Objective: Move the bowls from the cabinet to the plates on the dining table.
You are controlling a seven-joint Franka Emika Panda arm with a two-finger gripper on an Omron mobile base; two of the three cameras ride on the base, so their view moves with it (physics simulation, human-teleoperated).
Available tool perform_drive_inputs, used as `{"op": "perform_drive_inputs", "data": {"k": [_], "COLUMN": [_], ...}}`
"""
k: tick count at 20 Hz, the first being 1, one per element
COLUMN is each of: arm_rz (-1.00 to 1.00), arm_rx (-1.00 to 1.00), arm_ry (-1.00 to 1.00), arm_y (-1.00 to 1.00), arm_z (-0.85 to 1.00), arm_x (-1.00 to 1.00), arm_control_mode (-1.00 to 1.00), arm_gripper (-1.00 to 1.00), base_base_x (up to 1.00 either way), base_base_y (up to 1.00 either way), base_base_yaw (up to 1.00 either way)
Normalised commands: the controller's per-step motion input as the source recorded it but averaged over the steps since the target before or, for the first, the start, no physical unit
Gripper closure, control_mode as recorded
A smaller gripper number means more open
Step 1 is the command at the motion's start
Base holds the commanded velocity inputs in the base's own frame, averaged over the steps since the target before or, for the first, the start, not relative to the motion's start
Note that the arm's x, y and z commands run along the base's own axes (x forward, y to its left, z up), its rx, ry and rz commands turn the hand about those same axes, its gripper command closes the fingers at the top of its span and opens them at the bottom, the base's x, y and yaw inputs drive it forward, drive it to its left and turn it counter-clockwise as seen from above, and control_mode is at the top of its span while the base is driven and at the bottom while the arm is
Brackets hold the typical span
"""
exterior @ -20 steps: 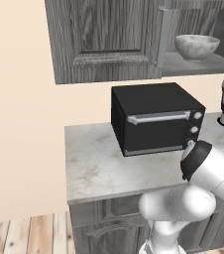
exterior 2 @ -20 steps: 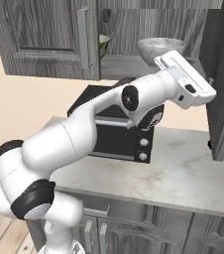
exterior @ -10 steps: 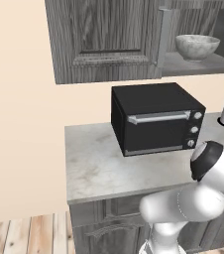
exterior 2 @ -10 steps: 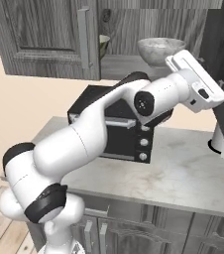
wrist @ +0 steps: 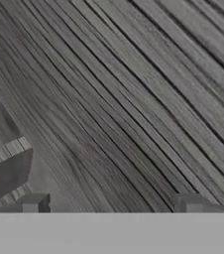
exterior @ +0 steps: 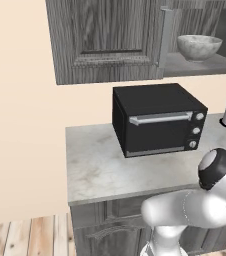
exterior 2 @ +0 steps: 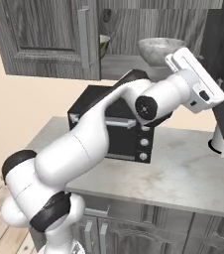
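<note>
1. Hand (wrist: 111, 206) wide open, empty, facing cabinet (wrist: 134, 99) wood close up.
2. Marbled bowl (exterior 2: 161, 49) on cabinet shelf, just left of hand.
3. Swing left, level with rim, straddle wall before closing.

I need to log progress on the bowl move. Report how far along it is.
Done: the cabinet stands open. In hand: nothing; the gripper is open and empty, facing wood grain close up, its hand raised near the marbled bowl. Left: both bowls, as the marbled one and the greenish bowl sit on the shelf above the black oven. No plates or dining table appear here.
</note>
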Motion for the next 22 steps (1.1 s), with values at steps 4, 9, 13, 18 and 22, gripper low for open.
{"op": "perform_drive_inputs", "data": {"k": [4, 9, 13, 18, 22], "arm_rz": [0.02, 0.03, 0.03, 0.04, 0.02], "arm_rx": [-0.04, -0.12, -0.12, -0.07, -0.02], "arm_ry": [-0.04, 0.0, 0.07, 0.09, 0.16], "arm_y": [0.44, 0.45, 0.37, 0.33, 0.32], "arm_z": [-0.08, -0.04, 0.15, 0.25, 0.21], "arm_x": [-0.34, -0.41, -0.42, -0.45, -0.37], "arm_control_mode": [-1.0, -1.0, -1.0, -1.0, -1.0], "arm_gripper": [-1.0, -1.0, -1.0, -1.0, -1.0], "base_base_x": [0.0, 0.0, 0.0, 0.0, 0.0], "base_base_y": [0.0, 0.0, 0.0, 0.0, 0.0], "base_base_yaw": [0.0, 0.0, 0.0, 0.0, 0.0]}}
